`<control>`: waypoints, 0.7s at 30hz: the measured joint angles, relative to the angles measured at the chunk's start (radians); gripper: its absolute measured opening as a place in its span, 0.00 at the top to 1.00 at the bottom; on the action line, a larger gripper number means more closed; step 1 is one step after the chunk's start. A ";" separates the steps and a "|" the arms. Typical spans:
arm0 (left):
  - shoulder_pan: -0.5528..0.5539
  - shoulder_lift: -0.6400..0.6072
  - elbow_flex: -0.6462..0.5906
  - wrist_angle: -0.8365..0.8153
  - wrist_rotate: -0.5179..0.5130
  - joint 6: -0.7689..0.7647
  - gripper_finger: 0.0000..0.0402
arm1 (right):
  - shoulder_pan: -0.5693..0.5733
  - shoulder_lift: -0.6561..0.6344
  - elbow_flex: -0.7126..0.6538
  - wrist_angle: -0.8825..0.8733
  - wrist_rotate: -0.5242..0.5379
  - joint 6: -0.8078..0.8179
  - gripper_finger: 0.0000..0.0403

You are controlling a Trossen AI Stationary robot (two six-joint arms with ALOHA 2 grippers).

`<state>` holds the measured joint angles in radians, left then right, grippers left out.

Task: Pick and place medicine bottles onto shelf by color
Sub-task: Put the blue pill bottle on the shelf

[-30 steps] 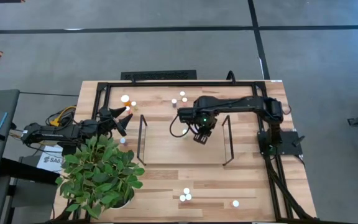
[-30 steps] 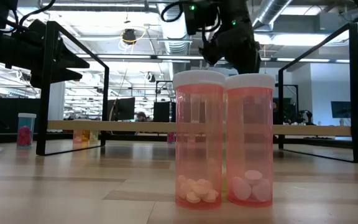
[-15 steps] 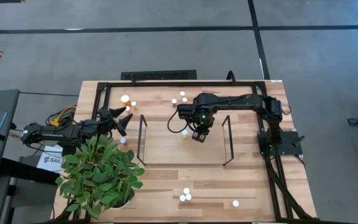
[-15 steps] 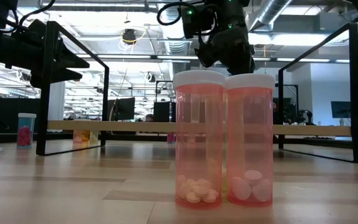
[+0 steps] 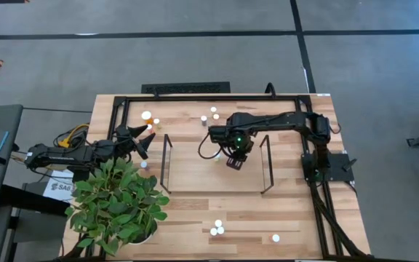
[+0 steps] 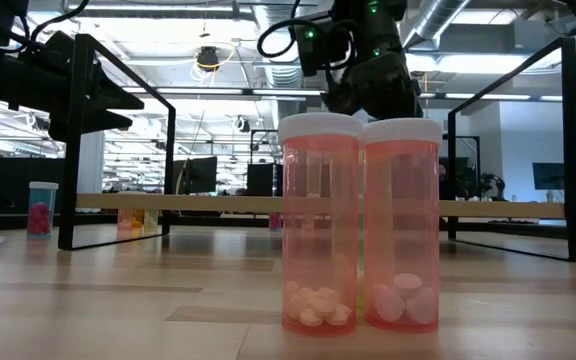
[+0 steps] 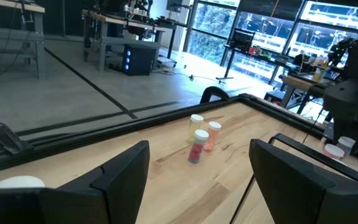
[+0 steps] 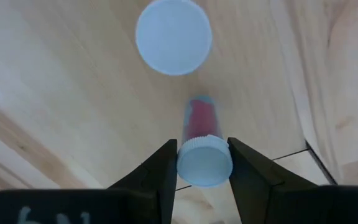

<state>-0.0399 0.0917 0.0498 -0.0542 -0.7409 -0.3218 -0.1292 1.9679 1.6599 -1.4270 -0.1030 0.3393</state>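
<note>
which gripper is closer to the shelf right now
Right. The right gripper hangs over the shelf between its wire ends, shut on a red bottle. The left gripper sits open beside the shelf, outside its left wire end.

A leafy green potted plant [image 5: 116, 202] stood at the near left corner of the light-wood table [image 5: 195, 218]. A black frame [image 5: 195, 97] ran along the table's far edge. Grey floor [image 5: 195, 58] with dark lines surrounded the table. Behind it, the low view showed desks with monitors [image 6: 198, 175].
</note>
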 joint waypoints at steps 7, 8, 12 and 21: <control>0.000 0.000 0.000 0.000 0.000 0.000 0.34 | -0.004 0.000 -0.001 0.033 -0.001 -0.047 0.64; 0.000 0.000 0.000 0.000 0.000 0.000 0.34 | -0.003 0.000 -0.001 0.037 -0.001 -0.053 0.64; 0.000 0.000 0.000 0.000 0.000 0.000 0.34 | -0.001 0.000 -0.001 0.047 0.001 -0.071 0.64; 0.000 0.000 0.000 0.000 0.000 0.000 0.34 | -0.007 0.000 -0.001 0.071 0.031 -0.087 0.64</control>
<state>-0.0399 0.0917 0.0499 -0.0542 -0.7410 -0.3218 -0.1362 1.9678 1.6585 -1.3563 -0.0721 0.2523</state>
